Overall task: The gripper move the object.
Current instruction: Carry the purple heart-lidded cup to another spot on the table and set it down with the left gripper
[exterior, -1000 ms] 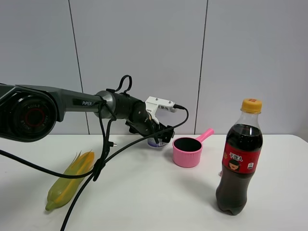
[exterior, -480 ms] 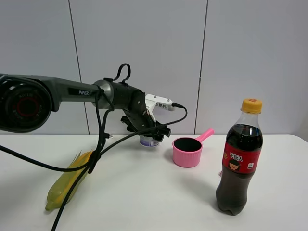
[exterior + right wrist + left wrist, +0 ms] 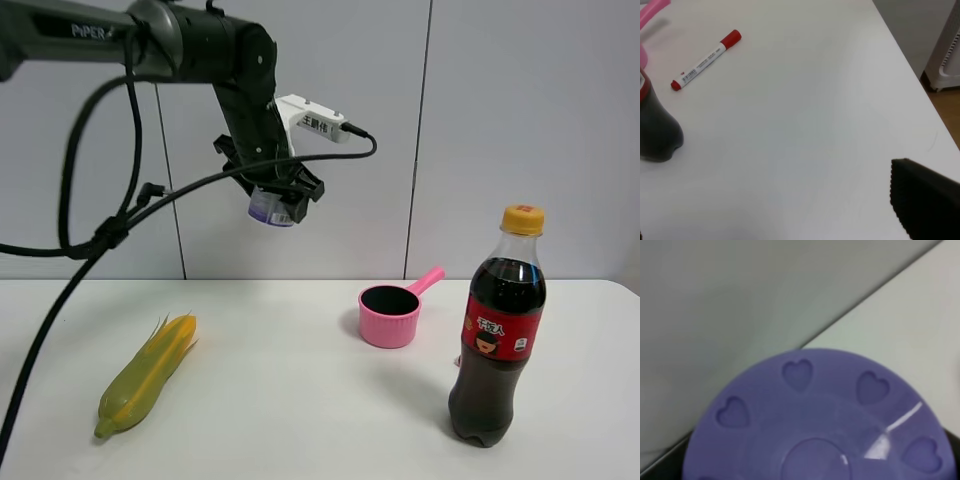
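Note:
My left gripper, a black clamp with a white block on the dark "PIPER" arm, is shut on the small tub and holds it high above the white table, in front of the wall. In the left wrist view the tub's lilac lid with dimpled hearts fills the lower part of the picture. My right arm is out of the high view. In the right wrist view only one black finger of the right gripper shows, far to one side, with nothing between the jaws.
A pink handled cup stands at the back middle of the table. A cola bottle stands at the front right. A corn cob lies at the left. A red-capped marker lies beyond the bottle, well in from the table's right edge.
My left gripper has risen from table level beside the pink cup, carrying the tub up and slightly left. The black cables rose with it.

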You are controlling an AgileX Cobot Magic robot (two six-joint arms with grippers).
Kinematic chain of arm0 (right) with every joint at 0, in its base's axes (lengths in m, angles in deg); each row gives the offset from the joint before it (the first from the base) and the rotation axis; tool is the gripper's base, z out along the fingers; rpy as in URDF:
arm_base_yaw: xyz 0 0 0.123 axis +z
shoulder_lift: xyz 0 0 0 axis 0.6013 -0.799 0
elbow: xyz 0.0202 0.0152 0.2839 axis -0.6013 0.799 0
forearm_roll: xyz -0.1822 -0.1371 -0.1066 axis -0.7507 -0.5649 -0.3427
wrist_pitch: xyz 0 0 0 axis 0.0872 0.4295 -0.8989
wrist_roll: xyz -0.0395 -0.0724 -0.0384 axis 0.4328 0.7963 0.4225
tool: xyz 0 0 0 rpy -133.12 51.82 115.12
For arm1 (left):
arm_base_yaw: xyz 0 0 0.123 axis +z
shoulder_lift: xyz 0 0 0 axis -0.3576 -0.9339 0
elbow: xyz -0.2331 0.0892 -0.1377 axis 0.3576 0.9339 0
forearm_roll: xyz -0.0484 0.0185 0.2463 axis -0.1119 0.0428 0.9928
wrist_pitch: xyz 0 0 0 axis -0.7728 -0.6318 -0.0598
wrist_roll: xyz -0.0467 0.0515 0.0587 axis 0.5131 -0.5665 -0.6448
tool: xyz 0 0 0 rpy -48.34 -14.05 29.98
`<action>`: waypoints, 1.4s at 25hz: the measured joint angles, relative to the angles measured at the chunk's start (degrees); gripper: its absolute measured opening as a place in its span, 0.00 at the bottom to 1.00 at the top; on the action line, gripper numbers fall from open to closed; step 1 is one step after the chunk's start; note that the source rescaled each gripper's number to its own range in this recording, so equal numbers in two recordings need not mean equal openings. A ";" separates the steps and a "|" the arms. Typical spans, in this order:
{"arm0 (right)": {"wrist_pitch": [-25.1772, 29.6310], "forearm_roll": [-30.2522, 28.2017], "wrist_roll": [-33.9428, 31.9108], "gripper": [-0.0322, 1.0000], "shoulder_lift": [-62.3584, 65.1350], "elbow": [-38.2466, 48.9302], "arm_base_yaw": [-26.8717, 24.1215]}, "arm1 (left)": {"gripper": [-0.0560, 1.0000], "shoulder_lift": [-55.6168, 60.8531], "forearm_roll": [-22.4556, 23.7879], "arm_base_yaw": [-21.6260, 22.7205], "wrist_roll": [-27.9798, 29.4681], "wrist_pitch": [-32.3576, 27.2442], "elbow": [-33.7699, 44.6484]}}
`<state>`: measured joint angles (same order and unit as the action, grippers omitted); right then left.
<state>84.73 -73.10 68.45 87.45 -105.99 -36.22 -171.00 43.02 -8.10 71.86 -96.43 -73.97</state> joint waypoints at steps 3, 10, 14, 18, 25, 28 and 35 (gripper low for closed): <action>0.00 0.00 0.00 1.00 0.00 0.00 0.00 | 0.06 3.18 0.00 0.00 -3.18 -4.99 0.00; 0.00 0.00 0.00 1.00 0.00 0.00 0.00 | 0.06 12.00 -1.35 0.00 -6.45 -10.53 0.00; 0.00 0.00 0.00 1.00 0.00 0.00 0.00 | 0.06 18.26 -4.75 0.00 -10.60 -13.20 0.00; 0.00 0.00 0.00 1.00 0.00 0.00 0.00 | 0.06 24.80 -9.92 0.00 -15.70 -14.97 2.93; 0.00 0.00 0.00 1.00 0.00 0.00 0.00 | 0.06 38.21 -11.96 0.00 -24.89 -15.34 23.05; 0.00 0.00 0.00 1.00 0.00 0.00 0.00 | 0.06 43.39 -11.60 0.00 -28.27 -14.88 32.85; 0.00 0.00 0.00 1.00 0.00 0.00 0.00 | 0.06 53.19 -13.39 0.00 -32.29 -1.97 56.66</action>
<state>84.73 -73.10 68.45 87.45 -105.99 -36.22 -117.81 29.63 -8.10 39.57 -98.40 -17.31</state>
